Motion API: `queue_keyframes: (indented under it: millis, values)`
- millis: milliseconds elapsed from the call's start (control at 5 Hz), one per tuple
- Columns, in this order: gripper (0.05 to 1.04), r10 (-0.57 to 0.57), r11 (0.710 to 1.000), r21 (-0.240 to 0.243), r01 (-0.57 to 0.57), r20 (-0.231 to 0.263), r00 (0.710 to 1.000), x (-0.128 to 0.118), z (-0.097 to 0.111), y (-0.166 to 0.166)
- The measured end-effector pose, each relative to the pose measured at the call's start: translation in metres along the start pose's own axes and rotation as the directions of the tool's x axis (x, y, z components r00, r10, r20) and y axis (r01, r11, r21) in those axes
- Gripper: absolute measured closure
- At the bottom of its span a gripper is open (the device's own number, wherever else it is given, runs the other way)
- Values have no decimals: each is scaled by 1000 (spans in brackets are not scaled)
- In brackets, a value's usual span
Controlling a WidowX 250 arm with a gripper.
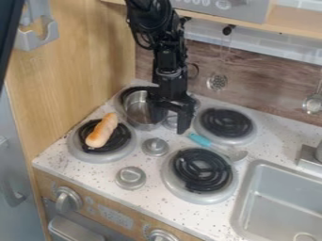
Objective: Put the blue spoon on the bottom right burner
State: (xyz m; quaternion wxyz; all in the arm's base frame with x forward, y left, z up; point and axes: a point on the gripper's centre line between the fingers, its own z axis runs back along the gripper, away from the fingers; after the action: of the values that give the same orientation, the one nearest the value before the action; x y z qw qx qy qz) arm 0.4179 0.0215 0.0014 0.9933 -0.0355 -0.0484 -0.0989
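While blue spoon (202, 140) is lying beside bottom right burner (200, 172), end effector (170, 116) is hanging, fingers apart.
Probably light, stiff; blue handle (198, 138) is likely offering best grip.

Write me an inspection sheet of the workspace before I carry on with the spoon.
Surface: speckled countertop, four burners; no spill seen.
Job's things: blue-handled spoon lies between the two right burners, its bowl end beside the bottom right burner; not yet on its coils.
Clutter: metal pot on the top left burner; bread roll on the bottom left burner.
Gripper: fingers apart, one by the pot, the other near the spoon's handle; no grip seen.
Cables: thin black loops beside the arm; none seen over the right burners.
Surroundings: sink at right, utensils hanging behind.
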Motion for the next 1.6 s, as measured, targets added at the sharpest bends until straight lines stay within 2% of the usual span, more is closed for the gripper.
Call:
queue_keyframes:
  millis: [200,400,600,800,1000,1200,1400,1600]
  values:
    - [85,-6,1000,-16,5,-54,999,-11,-21,-2]
    - [85,-109,994,-7,109,-4,994,-2,-24,-3]
    - [85,-207,978,5,207,67,976,9,-25,-1]
    - [85,-337,941,17,337,119,934,22,-31,-2]
    - [85,-475,879,20,476,115,872,37,-43,-3]
    - [85,-557,830,27,557,91,825,52,-55,-2]
    - [85,-639,768,11,641,85,764,60,-63,-9]
    - [85,-672,739,10,673,81,736,61,-67,-13]
